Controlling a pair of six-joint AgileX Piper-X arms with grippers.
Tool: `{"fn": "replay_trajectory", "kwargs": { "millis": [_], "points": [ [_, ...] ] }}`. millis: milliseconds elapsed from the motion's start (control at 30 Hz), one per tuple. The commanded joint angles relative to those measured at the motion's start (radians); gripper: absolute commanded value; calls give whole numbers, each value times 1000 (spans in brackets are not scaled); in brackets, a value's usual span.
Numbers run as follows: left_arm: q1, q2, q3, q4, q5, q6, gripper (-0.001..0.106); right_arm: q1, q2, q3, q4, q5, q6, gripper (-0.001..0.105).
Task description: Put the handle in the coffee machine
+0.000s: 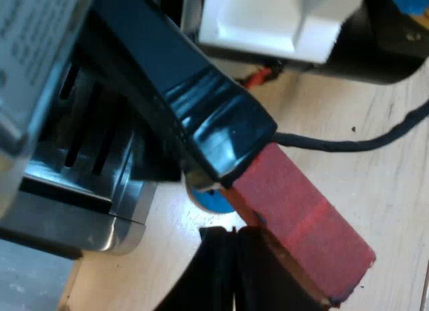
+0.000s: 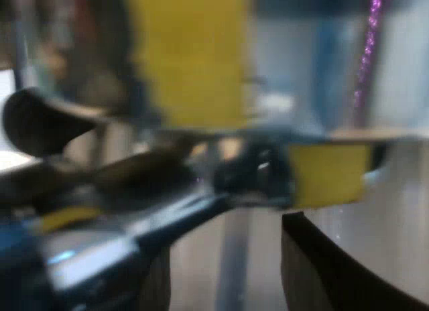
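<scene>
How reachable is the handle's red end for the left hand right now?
Likely yes. The left hand, shut, sits right beside the handle's red end with nothing between them. It would probably have to open before it could grip.

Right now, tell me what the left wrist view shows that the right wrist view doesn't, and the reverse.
Left wrist view: the dark handle with its red end beside the espresso machine, a blue object beneath the handle, and my left gripper, shut, at the red end. Right wrist view: yellow blocks above a dark shiny shape I cannot identify. Shared: nothing I can match for certain.
</scene>
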Motion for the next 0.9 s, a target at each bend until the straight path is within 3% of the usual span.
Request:
{"fn": "replay_trajectory", "kwargs": {
  "millis": [33,167,333,567,633,900],
  "points": [
    [-23,-8,2,64,69,18,1,2,-36,-1,67,-16,29,43],
    [-23,-8,2,64,69,17,1,2,-56,17,127,-16,43,43],
    [-23,-8,2,64,69,17,1,5,-108,91,186,-23,137,43],
    [-23,-8,2,64,69,17,1,8,-200,160,315,-65,141,43],
    [-23,-8,2,64,69,17,1,20,-264,177,439,-102,141,43],
    [-23,-8,2,58,69,17,1,25,-345,181,593,-128,168,43]
  ]
}}
